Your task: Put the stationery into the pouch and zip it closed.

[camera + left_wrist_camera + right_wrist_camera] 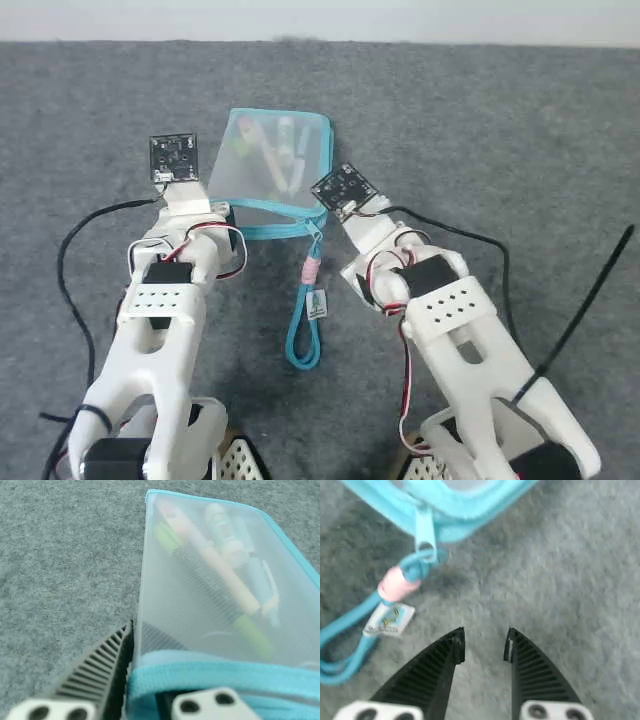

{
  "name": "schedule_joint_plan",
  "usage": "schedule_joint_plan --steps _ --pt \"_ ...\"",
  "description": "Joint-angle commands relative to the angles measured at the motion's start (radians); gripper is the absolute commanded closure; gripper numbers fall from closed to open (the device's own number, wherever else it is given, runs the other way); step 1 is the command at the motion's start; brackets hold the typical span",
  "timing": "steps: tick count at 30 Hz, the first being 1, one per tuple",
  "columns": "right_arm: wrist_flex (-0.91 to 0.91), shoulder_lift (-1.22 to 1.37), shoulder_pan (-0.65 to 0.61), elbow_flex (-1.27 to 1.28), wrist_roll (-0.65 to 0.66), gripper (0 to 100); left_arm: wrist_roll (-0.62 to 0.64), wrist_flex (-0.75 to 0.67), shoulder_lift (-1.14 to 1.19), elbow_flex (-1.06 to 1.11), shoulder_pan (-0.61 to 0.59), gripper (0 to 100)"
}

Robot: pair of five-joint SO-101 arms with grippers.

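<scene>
A grey, carpet-like table (520,130) carries everything. Two white arms stand side by side at its near edge, the left arm (160,330) and the right arm (460,320), both stretched toward the middle.

Between their tips lies the pouch (250,190), flat on the table. It is translucent with teal binding, and its zip edge faces the arms. The left end effector (135,650) is closed on the pouch's near corner, the ribbed finger (100,670) pressed against the side and the teal zip band running between the jaws. The right end effector (484,640) is partly open and holds nothing. It hangs over bare table just beside the pouch's other near corner.

The stationery (275,155) is inside the pouch, seen through the clear wall. There is a long peach pen with a green-ended pen beside it, and a white tube-shaped piece (225,530) lies next to it.

A teal cord loop (303,335) trails from the pouch toward the arms, lying on the table between them. It hangs from the zipper pull (425,532), which sits at the corner nearest the right end effector. I cannot tell whether the zip is fully closed. A pink bead (395,585) sits on the cord just below the pull, and a small white tag (387,620) is beside it.
</scene>
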Motion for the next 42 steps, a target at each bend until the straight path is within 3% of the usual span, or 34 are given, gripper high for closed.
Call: schedule_joint_plan --steps 1,8,22,25,27,28,32,35,42 --pt "-0.064 -0.054 -0.084 -0.009 -0.141 85.7 0.023 0.011 -0.006 -0.051 0.009 99" --pt "-0.165 -0.045 -0.166 -0.005 -0.19 75.6 0.023 0.011 -0.006 -0.051 0.009 99" --pt "-0.414 0.165 -0.125 -0.012 -0.183 75.7 0.021 0.011 -0.006 -0.05 0.009 99" --pt "-0.418 0.157 -0.094 -0.015 -0.181 84.5 0.021 0.011 -0.006 -0.05 0.009 99" --pt "-0.415 0.148 -0.082 -0.023 -0.181 98.0 0.021 0.011 -0.006 -0.05 0.009 99" --pt "-0.414 0.142 -0.077 -0.025 -0.173 99.8 0.021 0.011 -0.006 -0.05 0.009 99" --pt "-0.232 0.096 -0.09 -0.11 -0.026 99.2 0.02 0.011 -0.006 -0.05 0.014 99" --pt "-0.076 0.062 -0.13 -0.236 0.011 99.2 -0.012 0.011 -0.008 -0.051 0.048 99" --pt "-0.018 0.082 -0.22 -0.384 0.097 99.2 -0.034 0.057 -0.008 -0.058 0.091 99"
